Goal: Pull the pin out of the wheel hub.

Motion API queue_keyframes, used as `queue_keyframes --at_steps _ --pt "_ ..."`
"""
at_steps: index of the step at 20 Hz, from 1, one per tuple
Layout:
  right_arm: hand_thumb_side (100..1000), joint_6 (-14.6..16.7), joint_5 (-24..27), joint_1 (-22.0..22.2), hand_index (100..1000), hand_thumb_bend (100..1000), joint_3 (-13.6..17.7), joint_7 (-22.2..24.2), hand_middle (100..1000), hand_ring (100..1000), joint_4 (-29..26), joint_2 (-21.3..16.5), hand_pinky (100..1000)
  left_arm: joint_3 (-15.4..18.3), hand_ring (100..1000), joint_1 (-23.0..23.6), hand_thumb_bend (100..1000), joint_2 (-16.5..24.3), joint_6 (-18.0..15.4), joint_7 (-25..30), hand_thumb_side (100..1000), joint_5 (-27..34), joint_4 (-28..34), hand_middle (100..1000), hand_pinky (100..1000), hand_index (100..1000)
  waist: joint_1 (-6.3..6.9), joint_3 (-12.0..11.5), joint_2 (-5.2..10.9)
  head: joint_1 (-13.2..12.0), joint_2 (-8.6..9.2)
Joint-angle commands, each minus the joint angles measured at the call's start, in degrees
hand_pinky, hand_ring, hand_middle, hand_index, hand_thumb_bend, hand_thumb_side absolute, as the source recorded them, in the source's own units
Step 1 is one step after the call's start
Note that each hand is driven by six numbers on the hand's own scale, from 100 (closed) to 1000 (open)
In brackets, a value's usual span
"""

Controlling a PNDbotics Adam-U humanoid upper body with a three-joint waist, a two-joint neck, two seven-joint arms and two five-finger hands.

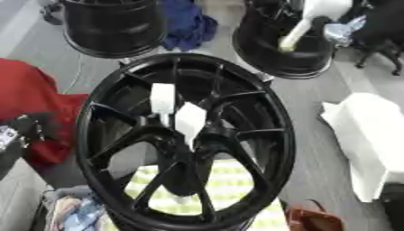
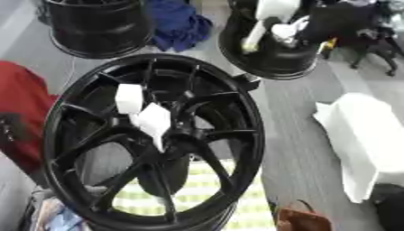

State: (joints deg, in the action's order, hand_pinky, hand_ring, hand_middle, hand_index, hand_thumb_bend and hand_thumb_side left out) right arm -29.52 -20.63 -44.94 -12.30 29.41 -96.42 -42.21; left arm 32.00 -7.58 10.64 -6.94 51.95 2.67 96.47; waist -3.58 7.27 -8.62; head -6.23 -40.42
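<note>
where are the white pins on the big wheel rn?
The two white pins stand side by side at the hub of the big black wheel, centre of both eye views and slightly left of the hub, above the yellow-green checked cloth.

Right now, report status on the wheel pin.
Neither hand in view. Two white pins at the black wheel hub, not pulled. Nothing blocking them.

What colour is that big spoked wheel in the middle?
Black all over; the wheel shows best in the left eye view, with two white pieces near its hub.
</note>
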Motion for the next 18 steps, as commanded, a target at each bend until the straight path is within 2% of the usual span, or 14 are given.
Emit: queue_keyframes --at_steps 1,2,4,8,11,16,18 --pt "426 -2.5 -2.9 2.0 900 325 5.2 -2.8 735 741 3.7 0.7 701 2.0 627 -0.7 100 1.0 0.2 0.0 865 0.0 1.4 648 716 827 0.49 1.1 0.03 -1.9 1.77" --pt "455 -3.3 -3.8 3.4 935 354 6.6 -3.7 798 787 5.1 1.9 747 2.5 627 -0.7 100 1.1 0.0 0.0 863 0.1 1.4 648 716 828 0.63 1.6 -0.22 -2.3 1.98" --pt "493 -5.1 -5.5 6.2 948 374 9.4 -5.4 839 820 7.9 4.5 773 3.2 627 -0.9 100 1.2 -0.2 0.0 862 0.2 1.3 648 716 827 0.86 2.3 -0.48 -2.9 2.18" --pt "536 -8.6 -9.0 11.9 942 367 15.1 -8.9 842 819 13.6 9.3 766 2.6 627 -0.5 100 1.1 -0.5 0.0 865 0.1 0.8 649 716 827 0.83 1.7 0.34 -2.3 1.19" --pt "523 -10.5 -11.6 16.2 924 334 19.3 -11.5 817 796 12.1 12.1 744 1.2 628 -0.3 100 0.9 -0.8 0.0 860 0.1 0.5 650 716 827 0.93 0.2 1.11 -1.0 0.30" --pt "499 -7.2 -15.8 23.2 907 282 26.2 -15.9 763 745 5.5 18.5 697 -0.7 628 -0.3 100 0.7 -1.3 0.0 859 0.7 0.3 650 716 827 1.20 -2.5 1.81 1.6 -0.52" --pt "495 -5.5 -17.0 25.7 903 280 25.9 -17.6 753 732 2.7 21.2 686 -1.4 629 -0.3 100 0.5 -1.5 0.0 859 0.7 0.1 651 716 827 1.30 -3.2 1.89 2.1 -0.73"
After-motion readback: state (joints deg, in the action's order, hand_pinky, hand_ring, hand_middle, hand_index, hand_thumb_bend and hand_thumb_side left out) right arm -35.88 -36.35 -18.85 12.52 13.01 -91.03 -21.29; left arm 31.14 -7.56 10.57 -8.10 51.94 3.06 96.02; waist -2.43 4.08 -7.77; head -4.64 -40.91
